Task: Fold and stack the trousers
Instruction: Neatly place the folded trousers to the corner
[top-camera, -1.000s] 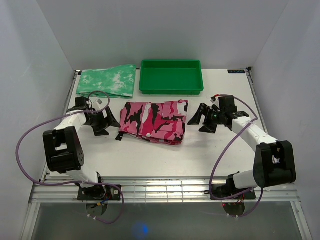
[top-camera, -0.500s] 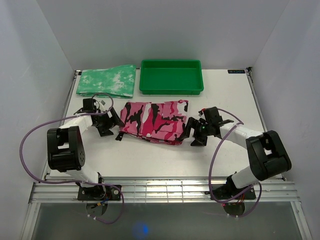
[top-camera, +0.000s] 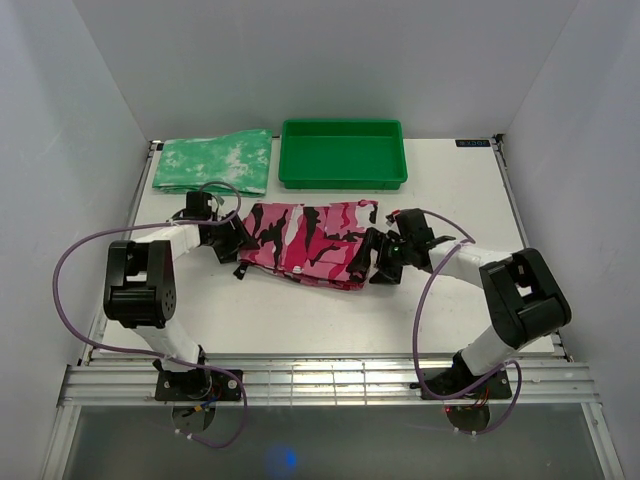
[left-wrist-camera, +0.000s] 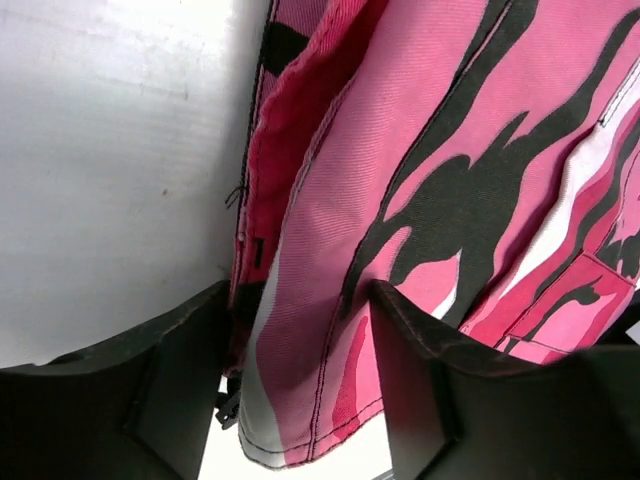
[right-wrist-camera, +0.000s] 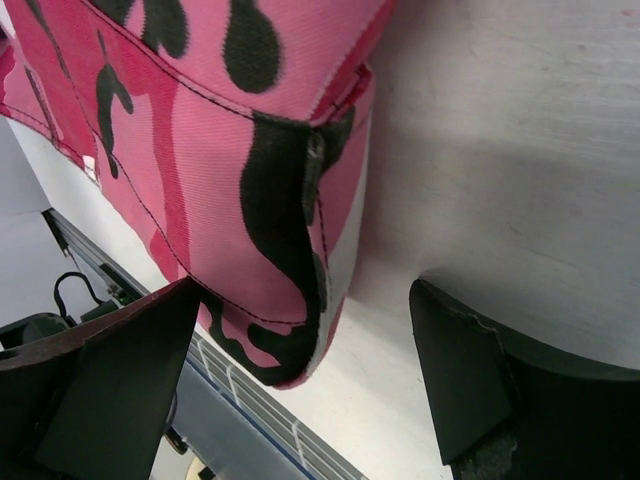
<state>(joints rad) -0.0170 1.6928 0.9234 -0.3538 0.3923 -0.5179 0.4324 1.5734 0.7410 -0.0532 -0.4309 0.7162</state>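
The trousers, folded into a thick bundle of pink, white and black camouflage cloth, are lying flat on the white table on the near side of the green tray, close to it but not touching, and spanning about the same width as the tray. The left gripper is sitting low at the bundle's end below the tray's left corner. Its jaws are standing apart, straddling the folded edge. In the left wrist view the cloth is running between the two dark fingers, and a strip of bare table is showing between them at the bottom, so the cloth is not being pinched. The right gripper is sitting at the opposite end of the bundle, below the tray's right half. Its jaws are gaping wide and gripping nothing. In the right wrist view the stitched corner of the trousers is lying between its fingers, close to one finger and well apart from the other. A mottled green-and-white folded cloth is lying just to the left of the tray.
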